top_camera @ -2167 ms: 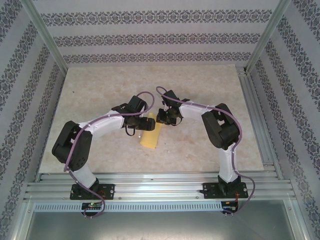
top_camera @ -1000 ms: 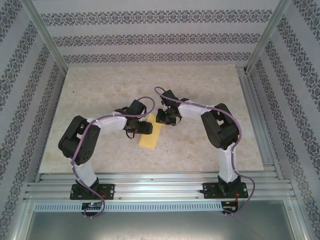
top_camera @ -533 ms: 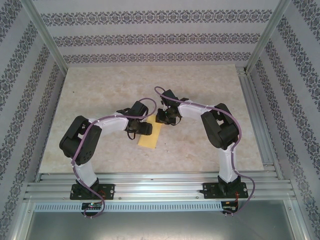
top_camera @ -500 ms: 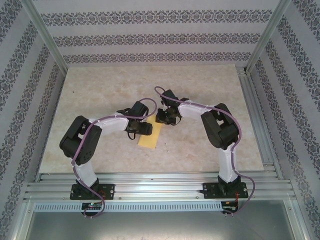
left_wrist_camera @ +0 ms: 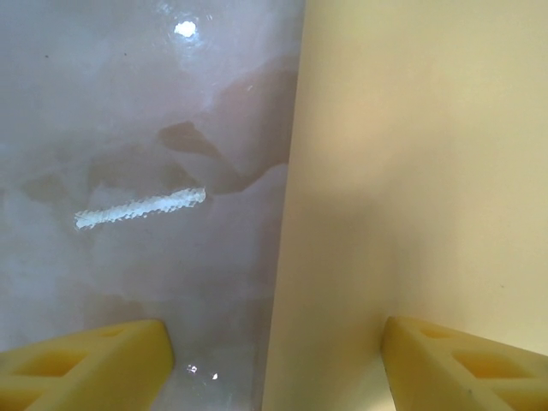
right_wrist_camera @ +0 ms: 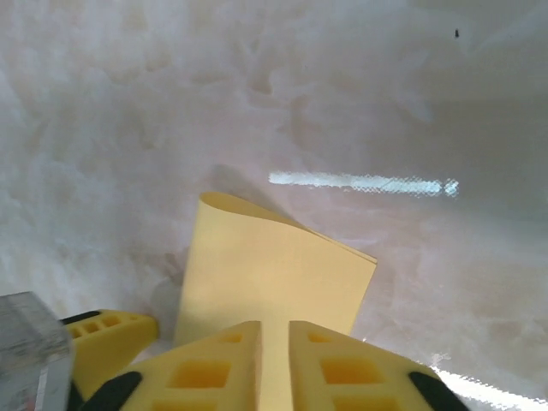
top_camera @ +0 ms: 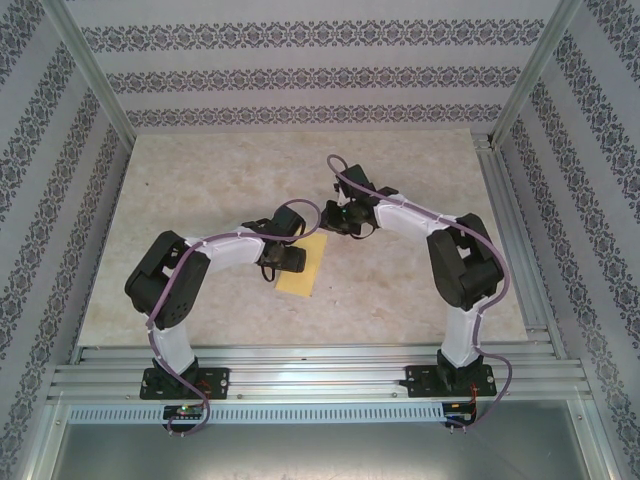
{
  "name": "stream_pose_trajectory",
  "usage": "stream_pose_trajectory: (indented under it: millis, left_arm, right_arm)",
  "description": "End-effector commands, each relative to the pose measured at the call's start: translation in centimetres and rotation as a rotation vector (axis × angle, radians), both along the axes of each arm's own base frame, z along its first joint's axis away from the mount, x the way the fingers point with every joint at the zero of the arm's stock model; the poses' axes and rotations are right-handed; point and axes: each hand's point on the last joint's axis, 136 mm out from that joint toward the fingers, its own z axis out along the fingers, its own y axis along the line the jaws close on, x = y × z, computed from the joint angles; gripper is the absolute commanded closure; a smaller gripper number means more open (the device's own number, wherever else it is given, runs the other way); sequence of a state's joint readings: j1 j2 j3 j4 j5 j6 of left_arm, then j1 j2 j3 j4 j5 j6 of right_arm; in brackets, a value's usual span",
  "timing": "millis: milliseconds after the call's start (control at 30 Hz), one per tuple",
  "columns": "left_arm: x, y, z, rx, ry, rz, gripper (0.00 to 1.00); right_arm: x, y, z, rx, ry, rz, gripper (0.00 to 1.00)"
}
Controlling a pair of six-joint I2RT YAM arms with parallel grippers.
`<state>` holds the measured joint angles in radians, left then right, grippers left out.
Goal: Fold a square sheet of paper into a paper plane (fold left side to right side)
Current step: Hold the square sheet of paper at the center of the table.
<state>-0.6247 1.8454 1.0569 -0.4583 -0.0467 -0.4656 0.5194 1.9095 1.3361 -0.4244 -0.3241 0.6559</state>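
Observation:
The square sheet of paper (top_camera: pixel 304 276) lies on the table folded in half into a mustard-yellow upright strip. In the right wrist view the paper (right_wrist_camera: pixel 274 270) has its top layer bulging slightly along one far edge. My left gripper (top_camera: pixel 289 258) sits low over the strip's left side. In the left wrist view the left gripper (left_wrist_camera: pixel 276 368) is open, and the paper's (left_wrist_camera: pixel 411 171) straight left edge runs between its fingers (left_wrist_camera: pixel 94 360). My right gripper (top_camera: pixel 336 218) hovers just beyond the strip's far right corner. The right gripper (right_wrist_camera: pixel 274 364) has its jaws almost together, holding nothing.
The marble table (top_camera: pixel 200 190) has room to the left, the back and the right. Aluminium rails (top_camera: pixel 320 375) run along the near edge and the right side. Patterned walls close in the cell. A finger of the left gripper (right_wrist_camera: pixel 111 336) shows beside the paper.
My right gripper has lifted away from the paper's far corner, moving up and slightly back. The left gripper stays at the strip's left side. The paper has not shifted.

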Motion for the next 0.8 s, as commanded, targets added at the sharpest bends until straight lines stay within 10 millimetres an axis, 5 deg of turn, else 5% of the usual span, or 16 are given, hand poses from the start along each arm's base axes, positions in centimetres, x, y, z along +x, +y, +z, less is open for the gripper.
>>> stream_pose_trajectory:
  millis: [0, 433, 767]
  left_arm:
    - [-5.7, 2.2, -7.2, 0.094, 0.254, -0.003, 0.3]
    - [-5.7, 1.8, -7.2, 0.09, 0.253, -0.011, 0.3]
    - [-5.6, 1.5, -7.1, 0.086, 0.251, -0.017, 0.3]
  right_arm:
    - [-1.6, 1.9, -0.1, 0.084, 0.042, 0.026, 0.9]
    - [-4.2, 4.2, -5.0, 0.082, 0.166, 0.062, 0.92]
    - [-5.2, 2.6, -8.2, -0.033, 0.219, 0.073, 0.92]
